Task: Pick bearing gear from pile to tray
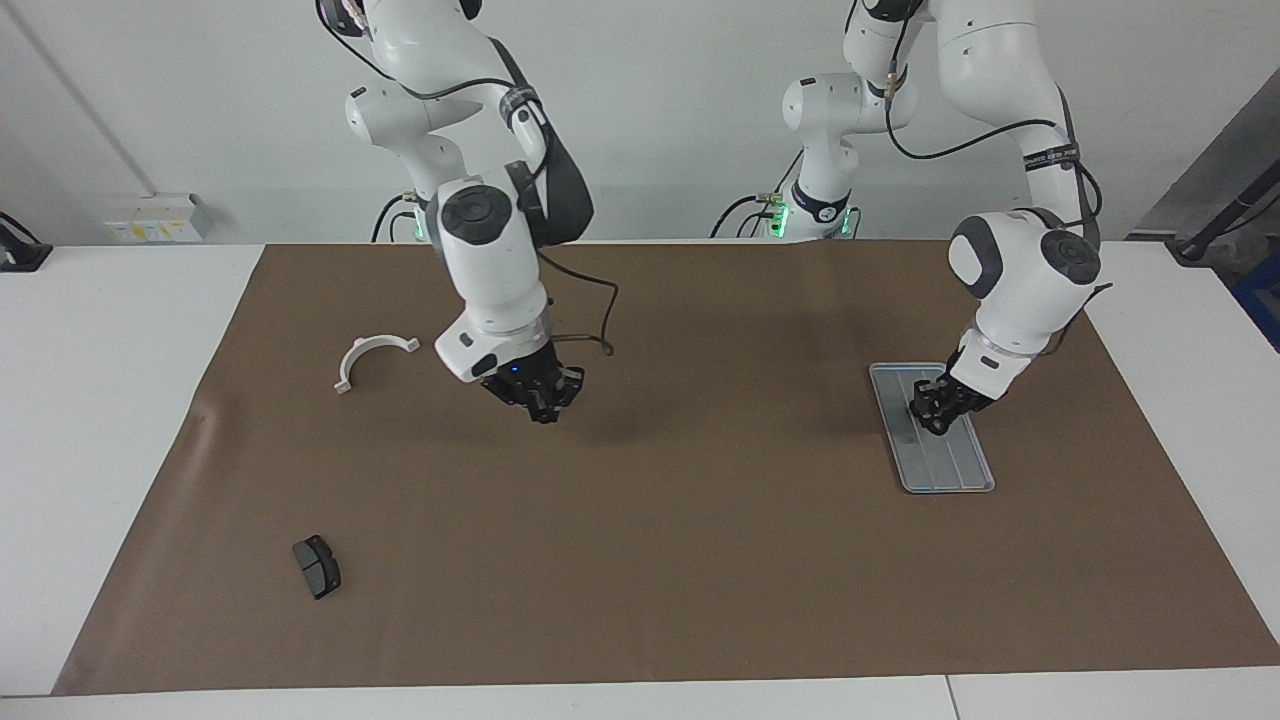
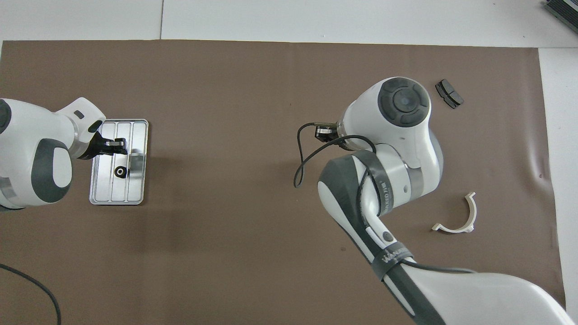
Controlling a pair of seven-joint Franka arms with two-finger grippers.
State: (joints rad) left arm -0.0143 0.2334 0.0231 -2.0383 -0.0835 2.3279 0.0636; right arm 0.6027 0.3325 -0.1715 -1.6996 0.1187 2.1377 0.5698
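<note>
The silver tray [image 1: 975,478] [image 2: 137,197] lies toward the left arm's end of the table, with one black round bearing gear [image 2: 121,171] in it. My left gripper [image 1: 937,412] [image 2: 118,145] hangs low over the tray, fingertips pinched on a small dark piece that looks like another bearing gear. What shows of the pile is a white half-ring [image 1: 371,357] [image 2: 457,218] and a dark brake-pad piece [image 1: 317,566] [image 2: 449,94]. My right gripper [image 1: 541,402] is closed on something and raised over the mat's middle, but what it holds can't be made out. In the overhead view its fingers show beside the wrist.
A brown mat [image 1: 700,560] [image 2: 235,253] covers the table, and white table surface [image 1: 110,420] shows past its ends. A black cable [image 2: 301,158] loops off the right wrist.
</note>
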